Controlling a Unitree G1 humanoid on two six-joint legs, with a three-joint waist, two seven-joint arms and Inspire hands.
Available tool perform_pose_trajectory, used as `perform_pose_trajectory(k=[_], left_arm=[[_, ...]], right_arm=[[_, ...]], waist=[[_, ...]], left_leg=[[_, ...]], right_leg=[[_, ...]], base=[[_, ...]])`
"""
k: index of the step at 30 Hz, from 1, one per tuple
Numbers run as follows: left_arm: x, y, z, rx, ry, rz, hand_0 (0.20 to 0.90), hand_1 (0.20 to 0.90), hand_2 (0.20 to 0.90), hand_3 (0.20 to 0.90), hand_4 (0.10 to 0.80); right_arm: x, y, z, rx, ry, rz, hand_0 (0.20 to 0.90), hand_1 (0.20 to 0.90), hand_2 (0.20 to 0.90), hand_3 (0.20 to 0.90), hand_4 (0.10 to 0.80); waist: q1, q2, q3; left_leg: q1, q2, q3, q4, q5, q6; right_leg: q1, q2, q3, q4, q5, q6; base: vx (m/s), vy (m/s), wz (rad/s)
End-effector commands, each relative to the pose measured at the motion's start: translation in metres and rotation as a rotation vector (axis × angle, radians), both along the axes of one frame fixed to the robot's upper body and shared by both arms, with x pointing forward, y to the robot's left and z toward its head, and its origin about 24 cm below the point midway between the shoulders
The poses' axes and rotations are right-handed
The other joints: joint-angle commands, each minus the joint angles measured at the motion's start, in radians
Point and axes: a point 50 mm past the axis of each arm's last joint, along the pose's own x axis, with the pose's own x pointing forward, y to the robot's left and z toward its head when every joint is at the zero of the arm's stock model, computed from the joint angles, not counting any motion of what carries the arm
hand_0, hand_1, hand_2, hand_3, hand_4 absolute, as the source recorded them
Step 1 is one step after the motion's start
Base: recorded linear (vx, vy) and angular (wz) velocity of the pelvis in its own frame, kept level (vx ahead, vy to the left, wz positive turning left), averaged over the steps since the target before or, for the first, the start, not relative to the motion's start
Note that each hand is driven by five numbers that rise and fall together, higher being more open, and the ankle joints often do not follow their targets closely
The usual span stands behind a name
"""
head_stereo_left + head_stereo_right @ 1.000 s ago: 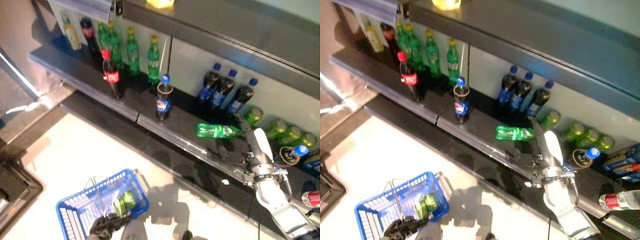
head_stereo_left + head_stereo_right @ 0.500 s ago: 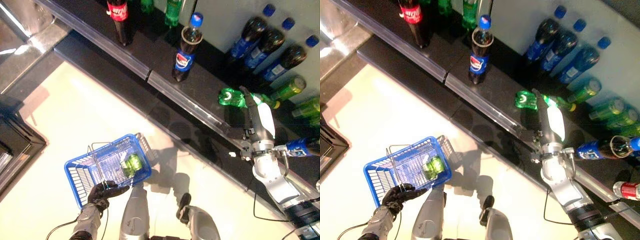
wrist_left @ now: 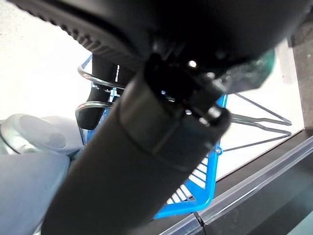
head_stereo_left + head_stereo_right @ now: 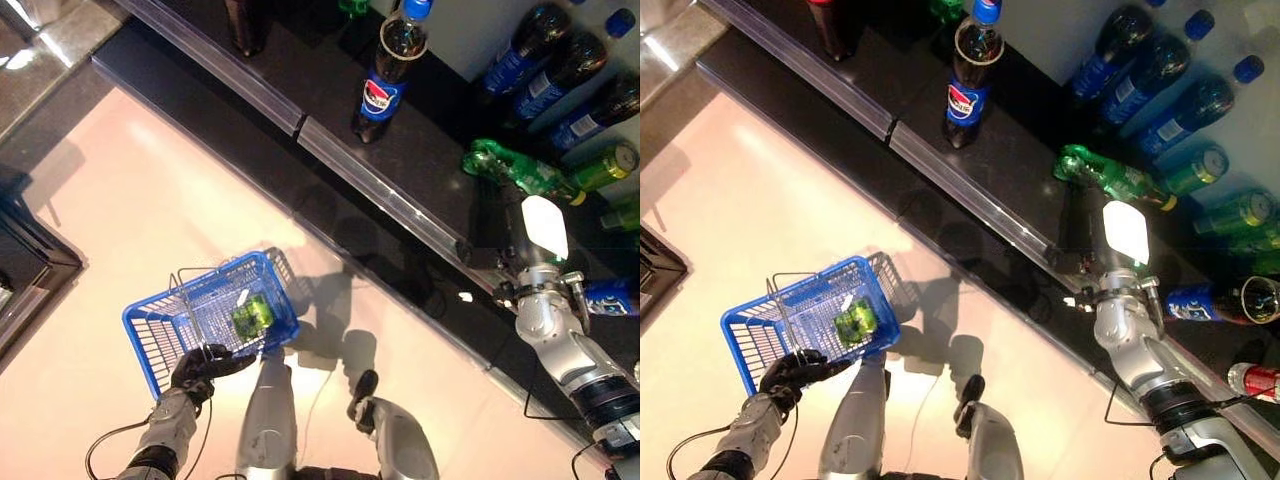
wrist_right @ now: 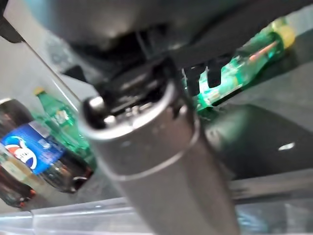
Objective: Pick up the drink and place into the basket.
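Both eye views look steeply down, sharing the blue basket (image 4: 205, 318) and shelf (image 4: 330, 110); wrist views sit very close.

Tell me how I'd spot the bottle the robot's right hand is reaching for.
Find the dark shelf above the pale floor. Just beyond the right hand lies a green bottle with a yellow cap. It alone lies on its side out front; the blue-capped cola bottle stands upright.

I see bright overhead light glaring off the pale floor (image 4: 120, 200) and casting soft shadows, while both wrist views seem blurred up close.
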Motion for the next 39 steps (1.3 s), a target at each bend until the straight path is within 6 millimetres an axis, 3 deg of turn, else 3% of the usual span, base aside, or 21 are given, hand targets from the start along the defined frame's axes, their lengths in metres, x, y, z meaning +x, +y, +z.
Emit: perform_pose_trajectory(k=[1,26,32,39], left_arm=[[-0.048,-0.001,-0.026,0.020,0.165,-0.039,0.300,0.300,0.300,0.200,0.100],[-0.063,-0.013,-0.037,-0.025,0.176,-0.019,0.300,0.300,0.300,0.200,0.100],[-0.065,-0.015,-0.038,-0.028,0.186,-0.025,0.300,0.300,0.300,0.200,0.100],[-0.061,-0.018,-0.038,-0.033,0.188,-0.042,0.300,0.300,0.300,0.200,0.100]], right_arm=[[-0.001,-0.035,0.072,-0.184,-0.294,-0.155,0.900,0.900,0.900,0.900,0.800],[-0.039,-0.028,0.140,-0.311,-0.553,-0.191,0.900,0.900,0.900,0.900,0.800],[-0.043,-0.031,0.141,-0.293,-0.557,-0.208,0.900,0.900,0.900,0.900,0.800],[-0.031,-0.035,0.136,-0.262,-0.494,-0.201,0.900,0.900,0.900,0.900,0.800]], waist=[[0.010,0.004,-0.032],[-0.028,0.026,-0.050],[-0.032,0.030,-0.055],[-0.024,0.037,-0.049]], left_leg=[[0.041,0.016,-0.034,0.074,-0.142,0.026],[0.061,0.012,-0.012,0.071,-0.153,0.027],[0.059,0.012,-0.005,0.080,-0.155,0.026],[0.041,0.006,-0.009,0.100,-0.154,0.028]], right_leg=[[-0.103,-0.013,0.020,0.019,0.145,-0.013],[-0.109,-0.004,0.036,0.047,0.107,-0.032],[-0.113,-0.007,0.037,0.056,0.101,-0.034],[-0.124,-0.010,0.036,0.067,0.102,-0.039]], base=[[0.000,0.000,0.00],[0.006,0.004,-0.01],[0.007,0.008,-0.03],[0.000,0.000,0.00]])
